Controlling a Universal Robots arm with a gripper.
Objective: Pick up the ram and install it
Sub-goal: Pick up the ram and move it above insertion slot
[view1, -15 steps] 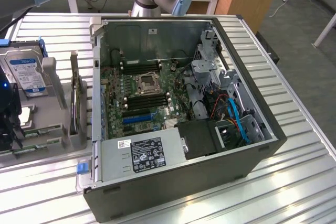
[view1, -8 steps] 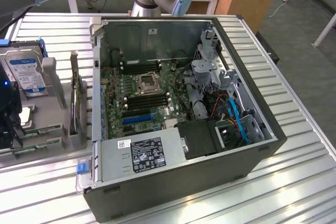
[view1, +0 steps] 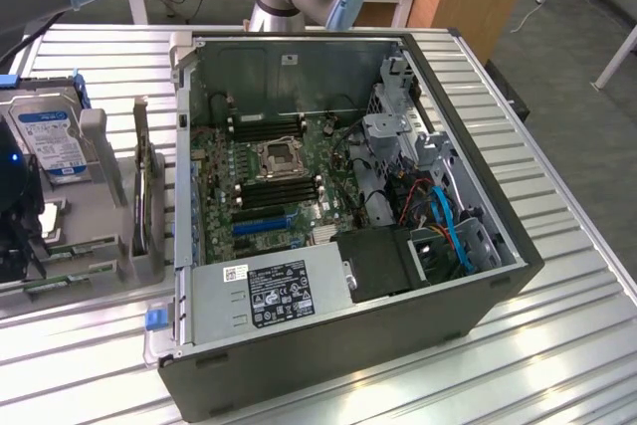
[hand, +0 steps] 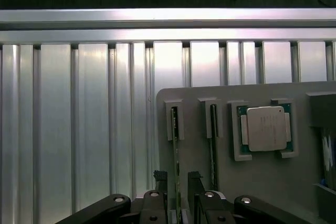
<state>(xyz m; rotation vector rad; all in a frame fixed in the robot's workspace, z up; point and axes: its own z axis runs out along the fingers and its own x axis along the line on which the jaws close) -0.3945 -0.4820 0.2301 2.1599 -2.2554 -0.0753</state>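
Black fingers spread astride the thin green ram, edge-up in a matte grey holder

The table is ribbed, shiny bare metal. The holder is matt grey plastic, the ram green circuit board, the processor dull silver metal

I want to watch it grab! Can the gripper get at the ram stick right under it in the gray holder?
Probably yes: the gripper is open, a finger on each side of the ram, which stands on edge in the holder.
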